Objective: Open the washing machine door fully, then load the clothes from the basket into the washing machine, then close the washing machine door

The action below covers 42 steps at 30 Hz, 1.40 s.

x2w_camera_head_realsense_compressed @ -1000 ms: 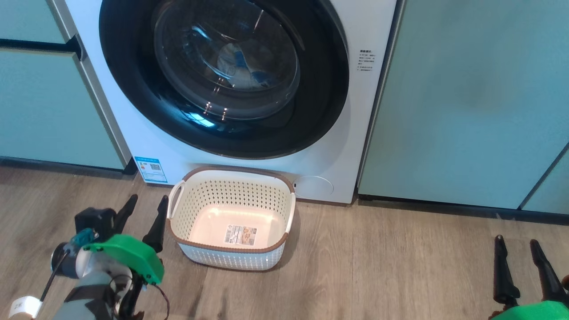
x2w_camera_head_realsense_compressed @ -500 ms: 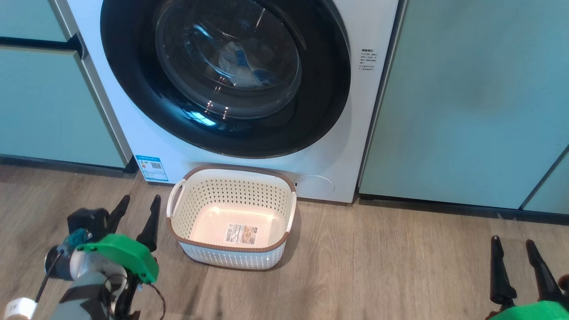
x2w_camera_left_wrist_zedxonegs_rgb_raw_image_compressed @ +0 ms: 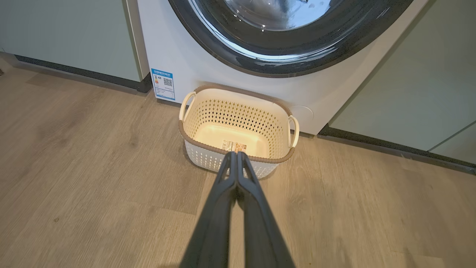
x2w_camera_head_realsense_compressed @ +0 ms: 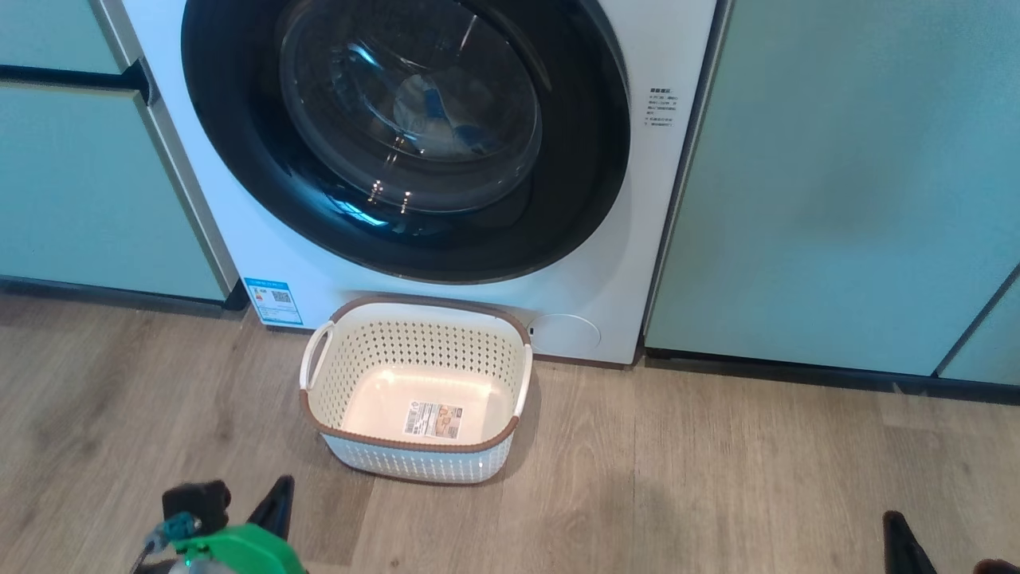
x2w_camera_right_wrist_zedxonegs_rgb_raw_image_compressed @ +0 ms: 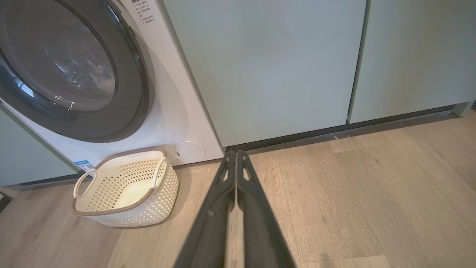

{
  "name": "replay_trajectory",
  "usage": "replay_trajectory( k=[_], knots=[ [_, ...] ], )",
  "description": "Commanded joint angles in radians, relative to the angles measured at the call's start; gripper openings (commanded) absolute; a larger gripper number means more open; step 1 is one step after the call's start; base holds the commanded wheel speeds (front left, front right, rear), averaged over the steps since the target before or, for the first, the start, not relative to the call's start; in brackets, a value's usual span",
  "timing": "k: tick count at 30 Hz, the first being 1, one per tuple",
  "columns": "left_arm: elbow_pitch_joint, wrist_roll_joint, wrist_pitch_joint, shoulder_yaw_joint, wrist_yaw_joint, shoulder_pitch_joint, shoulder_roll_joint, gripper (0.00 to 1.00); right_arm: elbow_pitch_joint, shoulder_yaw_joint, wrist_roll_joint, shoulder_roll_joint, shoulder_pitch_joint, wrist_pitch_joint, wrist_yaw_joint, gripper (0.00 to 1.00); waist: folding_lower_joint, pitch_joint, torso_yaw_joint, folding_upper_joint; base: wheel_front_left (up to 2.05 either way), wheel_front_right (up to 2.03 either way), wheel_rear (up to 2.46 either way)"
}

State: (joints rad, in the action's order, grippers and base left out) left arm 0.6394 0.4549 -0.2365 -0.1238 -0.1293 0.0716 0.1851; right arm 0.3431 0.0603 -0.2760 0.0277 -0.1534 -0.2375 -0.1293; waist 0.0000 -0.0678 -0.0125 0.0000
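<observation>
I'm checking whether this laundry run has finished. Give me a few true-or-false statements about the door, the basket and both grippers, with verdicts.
1. The large round black-rimmed glass door of the white front-loading washing machine is shut. True.
2. The small cream perforated basket with a brown rim holds clothes. False: it holds just a label on its bottom; the pale clothes lie behind the door glass.
3. The left gripper is shut on nothing. True.
4. The right gripper clamps a basket handle. False: it is shut, empty, over the wooden floor, apart from the basket.
5. The basket lies tipped over. False: it stands upright before the washing machine.
</observation>
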Motion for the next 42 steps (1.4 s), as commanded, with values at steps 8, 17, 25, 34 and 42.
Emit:
replay_trajectory(
  k=[8,17,25,34,42],
  knots=[
    [-0.061,0.092,0.026,0.034,0.0,0.058,0.007,0.0,-0.039,0.008,-0.107,0.003,0.057,0.027,0.0,0.0,0.0,0.005,0.001,0.0,0.0,0.0,0.0],
    [-0.088,0.179,0.052,0.05,0.0,0.056,-0.005,0.0,-0.044,0.012,-0.207,0.005,0.074,0.054,0.0,0.0,0.0,0.01,0.002,0.0,0.0,0.0,0.0],
    [-0.11,0.246,0.072,0.063,0.0,0.055,-0.014,0.0,-0.048,0.015,-0.285,0.006,0.087,0.074,0.0,0.0,0.0,0.015,0.003,0.0,0.0,0.0,0.0],
    [-0.137,0.333,0.099,0.079,-0.001,0.053,-0.025,0.0,-0.053,0.018,-0.385,0.008,0.103,0.101,0.0,0.0,0.0,0.02,0.004,0.0,0.0,0.0,0.0],
    [-0.161,0.409,0.122,0.094,-0.001,0.052,-0.036,0.0,-0.057,0.022,-0.473,0.009,0.118,0.124,-0.001,0.0,0.0,0.025,0.004,0.0,0.0,0.0,0.0]
  ],
)
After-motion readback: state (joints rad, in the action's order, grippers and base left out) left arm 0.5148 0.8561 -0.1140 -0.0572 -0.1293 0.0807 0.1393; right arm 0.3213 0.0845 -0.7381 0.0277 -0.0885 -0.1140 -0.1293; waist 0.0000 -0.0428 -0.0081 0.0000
